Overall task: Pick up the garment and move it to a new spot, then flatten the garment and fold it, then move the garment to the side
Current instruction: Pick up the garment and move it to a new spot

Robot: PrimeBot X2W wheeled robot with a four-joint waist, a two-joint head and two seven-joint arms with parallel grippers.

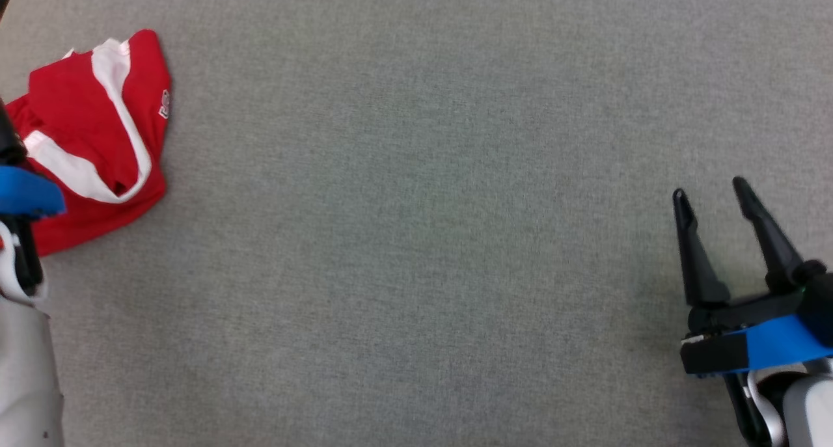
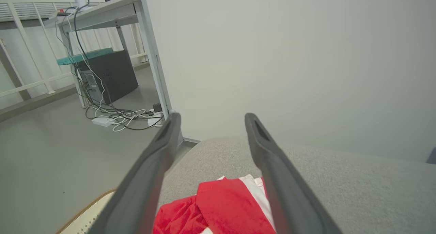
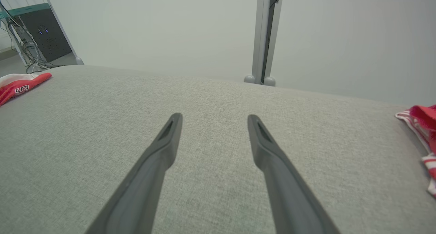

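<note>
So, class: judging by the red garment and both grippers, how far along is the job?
Seemingly just starting: red garment lies bunched up at the left side. In hand: nothing; left gripper and right gripper open and empty. Left: pick up and move the garment, flatten it, fold it, move it to the side.

Left tool (image 2: 212, 117) open wide, its two dark fingers (image 2: 150, 172) spread in a V with tips well apart. Head view has its blue wrist mount (image 1: 29, 196) and pale forearm (image 1: 26, 369) at the left edge. Right tool (image 1: 710, 192) sits lower right in head view, jaws also wide open, pointing up and leaning slightly left. Blue mount (image 1: 781, 346) behind them, pale wrist (image 1: 807, 401) in the corner. Arms well apart.
</note>
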